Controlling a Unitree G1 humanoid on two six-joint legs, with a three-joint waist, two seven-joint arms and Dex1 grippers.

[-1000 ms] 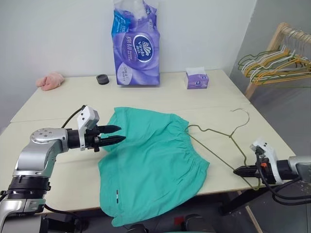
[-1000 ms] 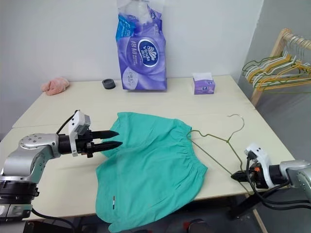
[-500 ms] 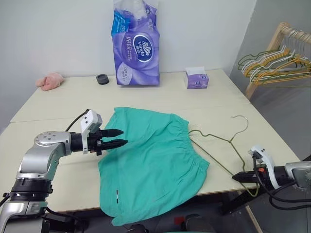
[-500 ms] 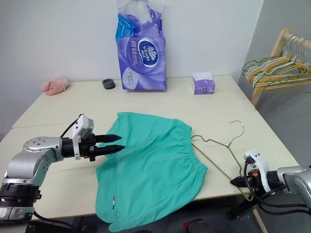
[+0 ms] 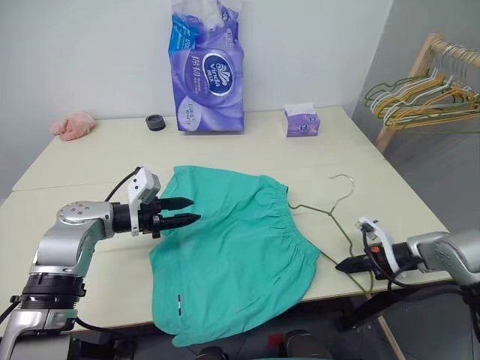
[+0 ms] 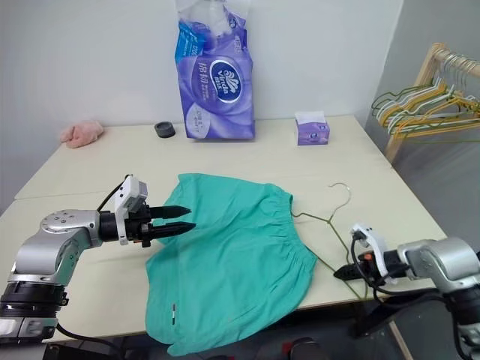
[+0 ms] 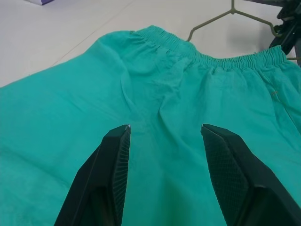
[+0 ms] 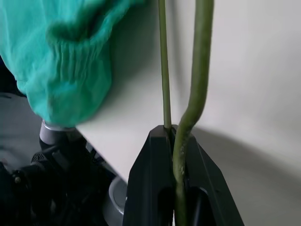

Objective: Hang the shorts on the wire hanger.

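Note:
The teal-green shorts lie flat on the cream table, their lower part hanging over the front edge. The gathered waistband faces right, toward the wire hanger. The hanger lies on the table right of the shorts, with one corner reaching under the waistband. My left gripper hovers open over the shorts' left side; its fingers hold nothing. My right gripper is at the table's front right edge, shut on the hanger's wire at its lower corner.
A purple pack of tissue rolls, a black ring, a small purple tissue box and a pink cloth stand along the back of the table. A wooden rack with bunched hangers stands to the right.
My right gripper has moved left along the front edge, dragging the hanger toward the shorts; its hook has shifted left. The left gripper has stayed still.

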